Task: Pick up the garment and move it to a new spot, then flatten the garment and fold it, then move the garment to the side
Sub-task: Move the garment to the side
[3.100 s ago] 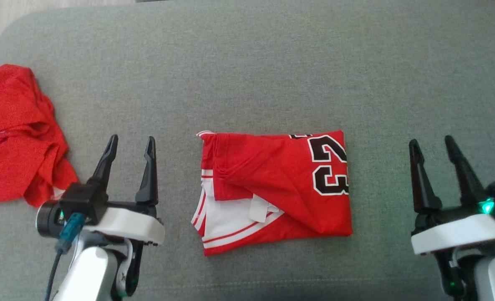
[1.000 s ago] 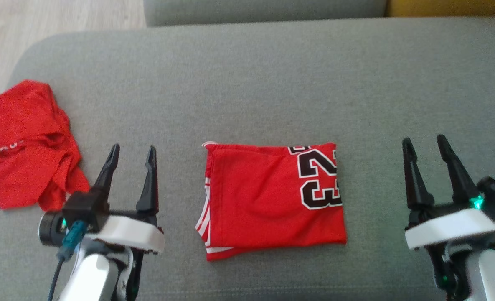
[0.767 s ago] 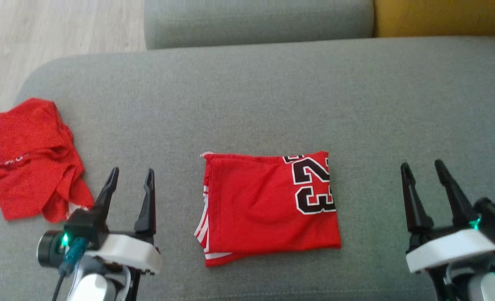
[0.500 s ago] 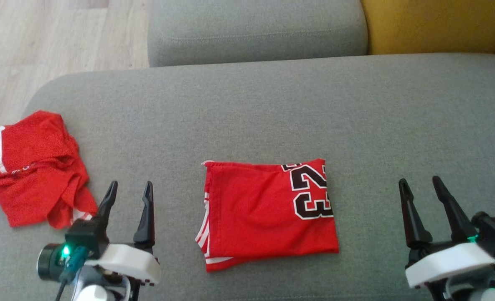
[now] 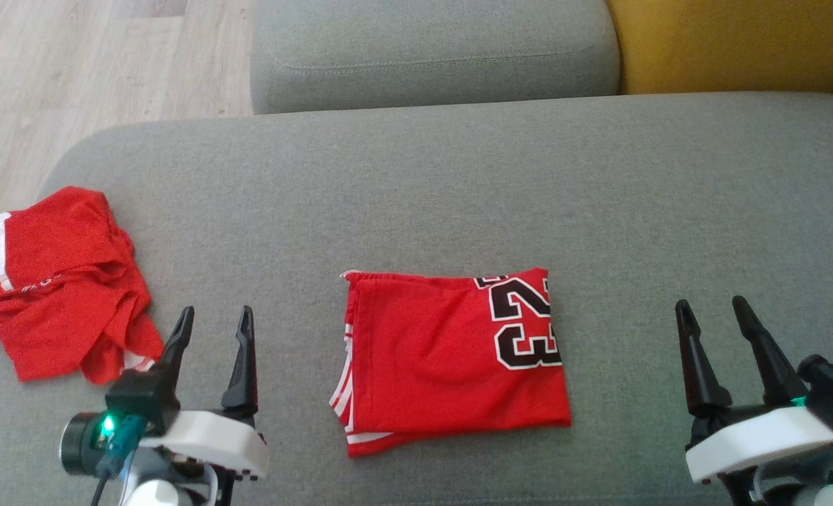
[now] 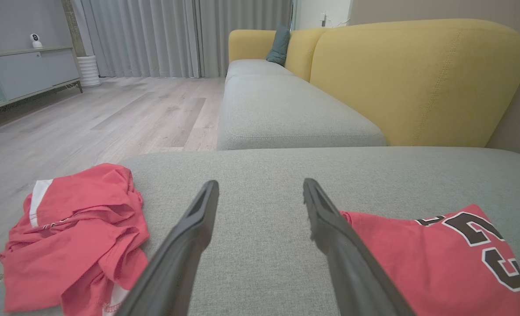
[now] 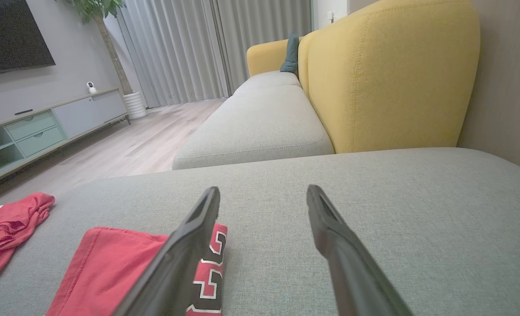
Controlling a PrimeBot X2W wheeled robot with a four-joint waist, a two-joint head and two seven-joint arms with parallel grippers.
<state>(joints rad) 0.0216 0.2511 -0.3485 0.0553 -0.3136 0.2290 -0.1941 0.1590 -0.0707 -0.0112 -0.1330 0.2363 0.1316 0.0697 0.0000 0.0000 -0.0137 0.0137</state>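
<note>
Folded garment (image 5: 451,362): red, number 23 on top at its right end, lying flat on the grey sofa seat (image 5: 458,176). Placed between the two tools, level with their fingers: to the right of the left tool (image 5: 217,310), to the left of the right tool (image 5: 709,302), touching neither. Long axis crosswise, running from one tool toward the other, square to the fingers of both. Nearer the left tool by a modest margin; well apart from the right. Both tools empty, fingers spread wide, pointing away from the robot. Folding judged done; only the shift to the side left to do, calling for an inward sideways reach, likely by the right arm. Just left of the left tool, a crumpled garment (image 5: 57,281), also red. Count: two garments, one folded and one crumpled; two tools, two fingers each. Far beyond the fingertips, a yellow backrest (image 5: 725,42).
</note>
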